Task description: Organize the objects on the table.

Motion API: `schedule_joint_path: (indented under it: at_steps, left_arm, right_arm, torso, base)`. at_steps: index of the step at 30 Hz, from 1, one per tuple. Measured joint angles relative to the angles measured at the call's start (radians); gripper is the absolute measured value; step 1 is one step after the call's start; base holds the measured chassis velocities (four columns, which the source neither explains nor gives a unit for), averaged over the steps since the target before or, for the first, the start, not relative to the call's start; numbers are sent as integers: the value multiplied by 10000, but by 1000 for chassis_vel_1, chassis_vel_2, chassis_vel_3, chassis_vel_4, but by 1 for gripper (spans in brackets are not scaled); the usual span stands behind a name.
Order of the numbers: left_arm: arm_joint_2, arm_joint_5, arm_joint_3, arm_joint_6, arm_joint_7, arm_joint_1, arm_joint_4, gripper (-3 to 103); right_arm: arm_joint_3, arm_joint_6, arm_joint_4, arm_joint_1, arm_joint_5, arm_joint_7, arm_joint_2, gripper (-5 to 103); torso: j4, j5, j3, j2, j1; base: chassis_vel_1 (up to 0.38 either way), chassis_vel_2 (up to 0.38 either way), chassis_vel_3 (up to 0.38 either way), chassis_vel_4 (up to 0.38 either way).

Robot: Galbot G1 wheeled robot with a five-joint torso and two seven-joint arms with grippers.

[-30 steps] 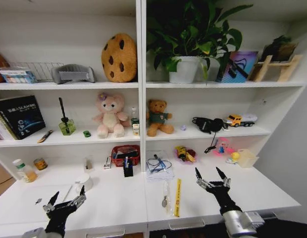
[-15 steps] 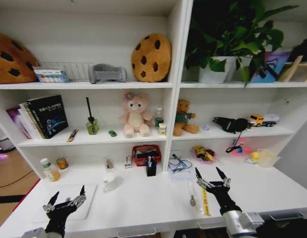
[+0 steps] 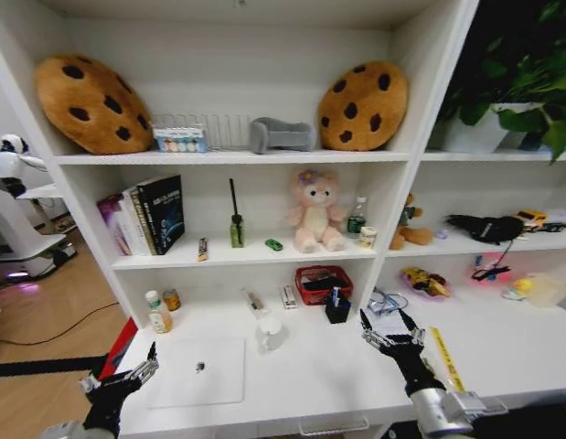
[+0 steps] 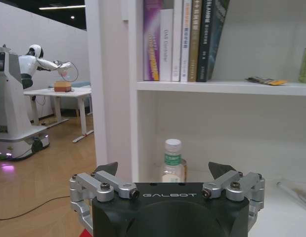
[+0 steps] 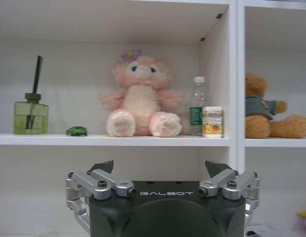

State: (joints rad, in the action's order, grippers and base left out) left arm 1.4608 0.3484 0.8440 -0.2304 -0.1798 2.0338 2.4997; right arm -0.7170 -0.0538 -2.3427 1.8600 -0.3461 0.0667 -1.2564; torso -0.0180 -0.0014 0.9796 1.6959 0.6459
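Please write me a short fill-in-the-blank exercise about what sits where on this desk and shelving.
1. The silver laptop lies flat on the table with its lid ____.
2. The green toy car stands on the same shelf as the ____ plush toy.
3. The left gripper and right gripper both hover with fingers ____.

Missing words: closed; pink; open

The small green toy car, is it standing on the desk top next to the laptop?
No, the green toy car stands on the shelf above the desk, between the green diffuser bottle and the pink plush toy.
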Motion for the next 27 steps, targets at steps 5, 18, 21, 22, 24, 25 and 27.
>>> schedule_joint_path:
  at_steps: [5,18,21,22,24,25,27]
  left_arm:
    - [2,0,0,-2,0,0,0,100]
    - [5,1,-4,-1,6,0,3,100]
    - [5,1,-3,-2,6,0,3,100]
    - [5,1,-3,-2,6,0,3,100]
    - [4,1,-2,-1,6,0,3,100]
    - [5,1,-2,-1,6,0,2,100]
    - [5,1,-3,-2,6,0,3,100]
  right_arm:
    - [-1,0,0,4,0,1,0,100]
    - [-5,1,1,-3,0,4,1,100]
    - [-4,1,1,-4,0,4,1,100]
    - [-4,1,1,-3,0,4,1,100]
    - [-3,1,1,-3,0,5,1,100]
    - [-3,0,1,-4,0,4,1,100]
    - [-3,1,1,-4,0,5,1,100]
  torso:
    - [-1,3,-1,1,-2]
    - [4,12,1,-2,1]
    - [3,12,1,-1,0]
    - [2,12,0,-1,1]
    - [3,12,1,-1,1]
    - [3,12,1,-1,2]
    - [3,13,1,-2,2]
  base:
    - [153,93,-101,-126]
    - [-32,-15,15,12]
    - [0,0,0,0]
    - [0,0,0,0]
    - [0,0,0,0]
    - [0,0,0,0]
    - [0,0,0,0]
